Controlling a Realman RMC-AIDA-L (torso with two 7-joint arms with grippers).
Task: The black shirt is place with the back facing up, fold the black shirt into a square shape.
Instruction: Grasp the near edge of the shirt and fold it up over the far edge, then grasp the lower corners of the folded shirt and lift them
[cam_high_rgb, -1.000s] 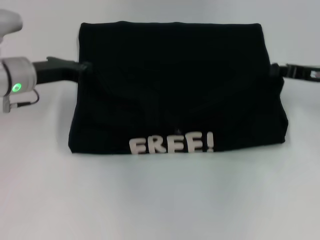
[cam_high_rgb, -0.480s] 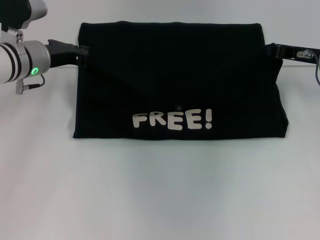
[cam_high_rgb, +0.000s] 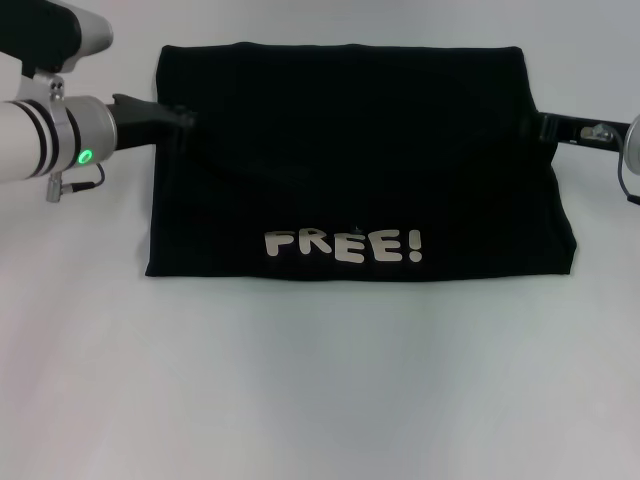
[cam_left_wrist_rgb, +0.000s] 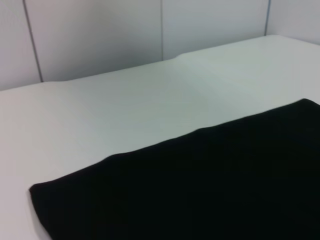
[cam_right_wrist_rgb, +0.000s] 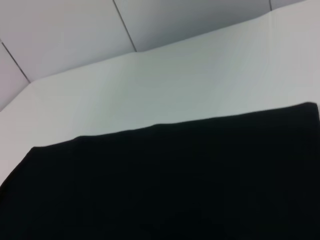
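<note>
The black shirt (cam_high_rgb: 360, 165) lies folded into a wide rectangle on the white table (cam_high_rgb: 320, 390), set toward the far half of it and roughly centred between the two arms. Its near edge is a straight fold, and just above that edge the pale word "FREE!" (cam_high_rgb: 343, 244) shows on the top layer. Faint diagonal creases run across the cloth from the upper corners down toward the middle.

The left gripper (cam_high_rgb: 178, 121) comes in from the left, its black tip right at the shirt's left edge near the far corner, dark against dark, so I cannot tell whether its fingers are parted or pinching the cloth. A green light glows on the silver wrist behind it. The right gripper (cam_high_rgb: 545, 128) reaches in from the right and meets the shirt's right edge at about the same height; its fingers are just as hard to read.

Both wrist views show only the shirt's far folded edge (cam_left_wrist_rgb: 165, 142) lying flat on the table, with a pale panelled wall (cam_left_wrist_rgb: 100, 35) beyond.
</note>
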